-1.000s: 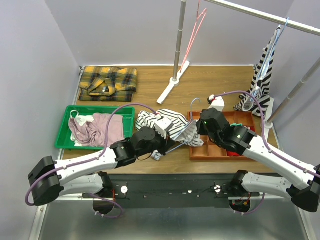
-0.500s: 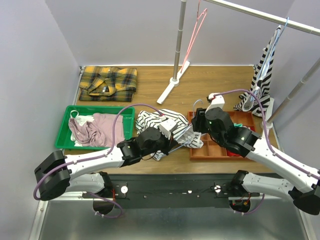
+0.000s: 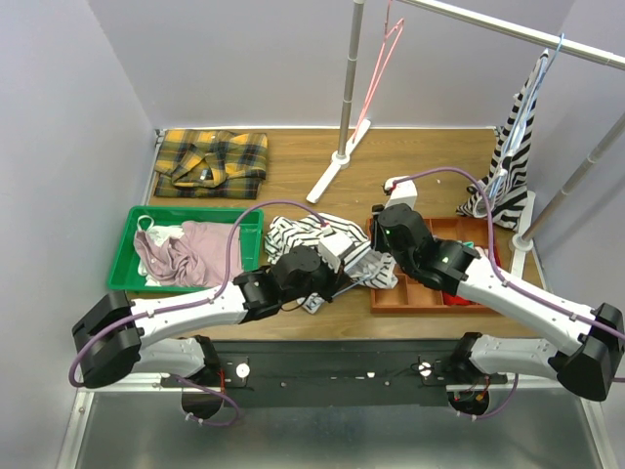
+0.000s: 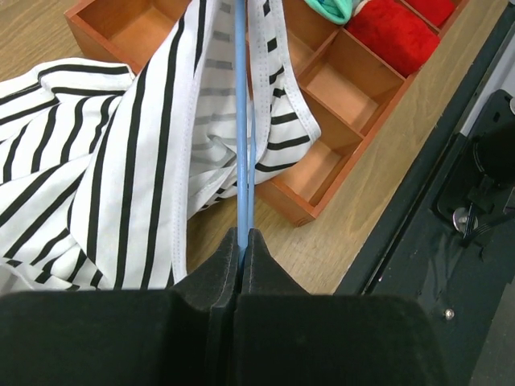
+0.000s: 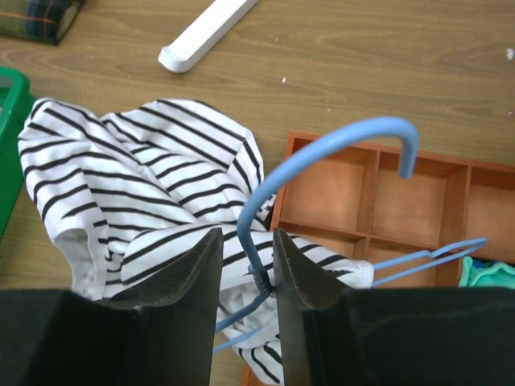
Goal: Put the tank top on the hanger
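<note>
The tank top (image 3: pixel 293 233), white with thin dark stripes, lies crumpled on the table and partly over the orange tray's left edge. It also shows in the left wrist view (image 4: pixel 105 161) and the right wrist view (image 5: pixel 121 153). The light-blue hanger (image 5: pixel 322 149) lies partly inside it, hook over the tray. My left gripper (image 3: pixel 337 274) (image 4: pixel 242 237) is shut on the hanger's straight wire (image 4: pixel 241 121). My right gripper (image 3: pixel 381 256) (image 5: pixel 245 233) is open, its jaws on either side of the hanger's twisted neck, the wire touching the right finger.
An orange compartment tray (image 3: pixel 430 293) (image 4: pixel 306 211) (image 5: pixel 374 193) holds red cloth (image 4: pixel 394 36). A green tray (image 3: pixel 127 259) with pink cloth sits left. A yellow plaid shirt (image 3: pixel 210 161) lies far left. The rack's foot (image 3: pixel 332 176), a pink hanger (image 3: pixel 386 49) and a broad-striped garment (image 3: pixel 513 156) stand behind.
My right gripper has moved left and farther back, over the hanger's hook. My left arm has shifted a little to the right, still holding the wire.
</note>
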Controlling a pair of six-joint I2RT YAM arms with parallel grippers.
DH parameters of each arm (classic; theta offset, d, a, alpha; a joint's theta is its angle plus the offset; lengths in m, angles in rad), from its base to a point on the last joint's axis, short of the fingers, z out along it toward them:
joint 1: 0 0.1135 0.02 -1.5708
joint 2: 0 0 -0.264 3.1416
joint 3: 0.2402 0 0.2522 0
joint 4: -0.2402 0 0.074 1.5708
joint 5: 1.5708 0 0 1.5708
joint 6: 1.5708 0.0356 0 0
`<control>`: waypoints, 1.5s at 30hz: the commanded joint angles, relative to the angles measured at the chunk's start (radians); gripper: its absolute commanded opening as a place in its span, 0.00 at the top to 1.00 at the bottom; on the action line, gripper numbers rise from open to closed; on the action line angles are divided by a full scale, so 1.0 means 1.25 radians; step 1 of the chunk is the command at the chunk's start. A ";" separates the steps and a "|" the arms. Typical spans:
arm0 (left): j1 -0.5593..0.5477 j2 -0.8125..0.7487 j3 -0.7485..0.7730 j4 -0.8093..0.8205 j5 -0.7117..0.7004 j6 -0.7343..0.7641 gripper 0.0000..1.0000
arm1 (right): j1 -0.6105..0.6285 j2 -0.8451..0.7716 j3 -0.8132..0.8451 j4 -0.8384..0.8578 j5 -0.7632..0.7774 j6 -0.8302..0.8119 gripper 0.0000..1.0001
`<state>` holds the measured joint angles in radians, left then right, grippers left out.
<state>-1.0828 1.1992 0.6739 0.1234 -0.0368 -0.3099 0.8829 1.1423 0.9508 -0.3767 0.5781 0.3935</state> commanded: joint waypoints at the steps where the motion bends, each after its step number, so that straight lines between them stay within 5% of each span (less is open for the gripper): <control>1: -0.011 0.015 0.020 -0.036 0.005 0.021 1.00 | 0.004 -0.008 -0.019 0.067 0.049 -0.028 0.73; 4: -0.011 0.016 0.025 -0.048 -0.005 0.009 1.00 | 0.005 -0.011 -0.030 0.073 0.038 -0.035 0.99; 7: -0.010 0.025 0.046 -0.073 -0.017 -0.008 1.00 | 0.005 -0.017 -0.048 0.083 0.049 -0.034 0.99; 10: -0.011 0.032 0.068 -0.097 -0.049 -0.046 0.78 | 0.005 -0.017 -0.061 0.083 0.082 -0.023 0.99; 11: -0.011 0.029 0.070 -0.097 -0.053 -0.071 0.56 | 0.005 -0.017 -0.065 0.083 0.091 -0.019 0.99; 14: -0.011 -0.002 0.070 -0.115 -0.078 -0.114 0.36 | 0.005 -0.009 -0.072 0.084 0.117 -0.003 0.99; 17: -0.010 -0.052 0.077 -0.179 -0.156 -0.180 0.30 | 0.005 0.004 -0.075 0.088 0.133 0.009 0.99; 25: 0.032 -0.144 0.070 -0.393 -0.303 -0.351 0.35 | 0.005 0.009 -0.076 0.084 0.144 0.002 0.99; 35: 0.169 -0.110 -0.014 -0.375 -0.117 -0.367 0.58 | 0.007 0.009 -0.093 0.072 0.139 0.003 0.99; 45: 0.184 0.035 -0.027 -0.285 0.017 -0.341 0.55 | 0.005 0.011 -0.089 0.074 0.141 0.003 0.99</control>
<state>-0.8585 1.1877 0.6556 -0.3084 -0.1169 -0.7486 0.8894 1.1454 0.8593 -0.2539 0.7296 0.3576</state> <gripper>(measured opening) 0.440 0.047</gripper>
